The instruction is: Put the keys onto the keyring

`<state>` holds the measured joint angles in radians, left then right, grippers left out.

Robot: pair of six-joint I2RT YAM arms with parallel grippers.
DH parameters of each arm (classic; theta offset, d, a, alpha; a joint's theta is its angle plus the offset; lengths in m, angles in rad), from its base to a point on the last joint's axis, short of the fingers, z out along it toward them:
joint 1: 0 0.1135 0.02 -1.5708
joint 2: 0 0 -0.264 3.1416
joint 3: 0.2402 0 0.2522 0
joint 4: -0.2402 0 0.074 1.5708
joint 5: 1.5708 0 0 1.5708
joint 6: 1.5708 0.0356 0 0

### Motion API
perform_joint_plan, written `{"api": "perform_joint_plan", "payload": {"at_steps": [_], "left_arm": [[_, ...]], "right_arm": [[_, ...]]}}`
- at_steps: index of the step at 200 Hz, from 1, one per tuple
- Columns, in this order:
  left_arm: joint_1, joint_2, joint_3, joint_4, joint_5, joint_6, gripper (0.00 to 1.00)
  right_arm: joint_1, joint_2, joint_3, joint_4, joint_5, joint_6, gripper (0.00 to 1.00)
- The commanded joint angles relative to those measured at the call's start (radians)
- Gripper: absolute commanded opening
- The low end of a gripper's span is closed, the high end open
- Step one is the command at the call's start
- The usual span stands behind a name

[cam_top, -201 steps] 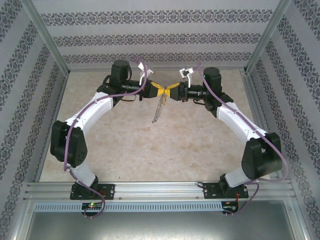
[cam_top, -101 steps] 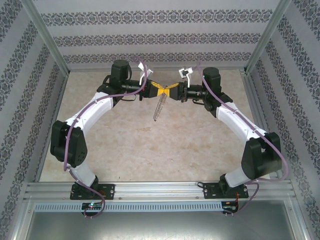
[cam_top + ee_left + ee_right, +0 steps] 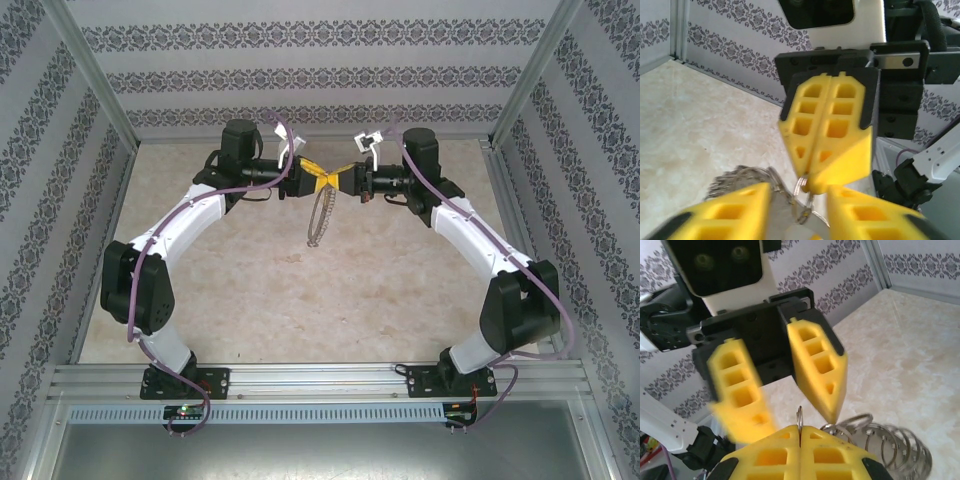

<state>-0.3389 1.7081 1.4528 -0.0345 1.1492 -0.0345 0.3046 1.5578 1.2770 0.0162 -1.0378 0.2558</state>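
The keyring [image 3: 320, 214], a thin metal ring fringed with small silvery pieces, hangs in the air over the back of the table. My right gripper [image 3: 341, 178] is shut on its top edge, and the wire [image 3: 799, 419] pokes up between the closed yellow fingers [image 3: 830, 457]. Facing it tip to tip, my left gripper [image 3: 319, 180] is open, its fingers [image 3: 817, 365] standing apart on either side of the ring. In the left wrist view the right gripper [image 3: 807, 186] pinches the ring and the fringe [image 3: 737, 177] trails left. I cannot pick out the keys among the hanging pieces.
Beige marbled tabletop [image 3: 300, 300] lies below the hanging ring. Patterned walls [image 3: 320, 75] close in the back and both sides. An aluminium rail [image 3: 320, 380] with both arm bases runs along the near edge.
My left gripper has opened and let go of the ring, while my right gripper has shut on it. The ring has turned, showing more of its loop.
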Motion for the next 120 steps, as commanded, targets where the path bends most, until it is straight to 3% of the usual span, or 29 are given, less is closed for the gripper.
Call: {"api": "perform_joint_plan", "payload": {"at_steps": [1, 16, 71, 120], "left_arm": [[0.007, -0.059, 0.030, -0.028, 0.009, 0.049, 0.46], [0.021, -0.061, 0.075, -0.138, 0.007, 0.117, 0.52], [0.077, -0.031, 0.267, -0.546, 0.022, 0.365, 0.57], [0.087, 0.055, 0.408, -0.804, 0.053, 0.507, 0.43]], "right_arm": [[-0.019, 0.038, 0.106, -0.190, -0.007, -0.147, 0.00], [-0.025, 0.058, 0.169, -0.329, 0.007, -0.240, 0.00], [-0.005, 0.154, 0.458, -0.867, 0.095, -0.572, 0.00], [0.080, 0.287, 0.687, -1.199, 0.318, -0.728, 0.00]]}}
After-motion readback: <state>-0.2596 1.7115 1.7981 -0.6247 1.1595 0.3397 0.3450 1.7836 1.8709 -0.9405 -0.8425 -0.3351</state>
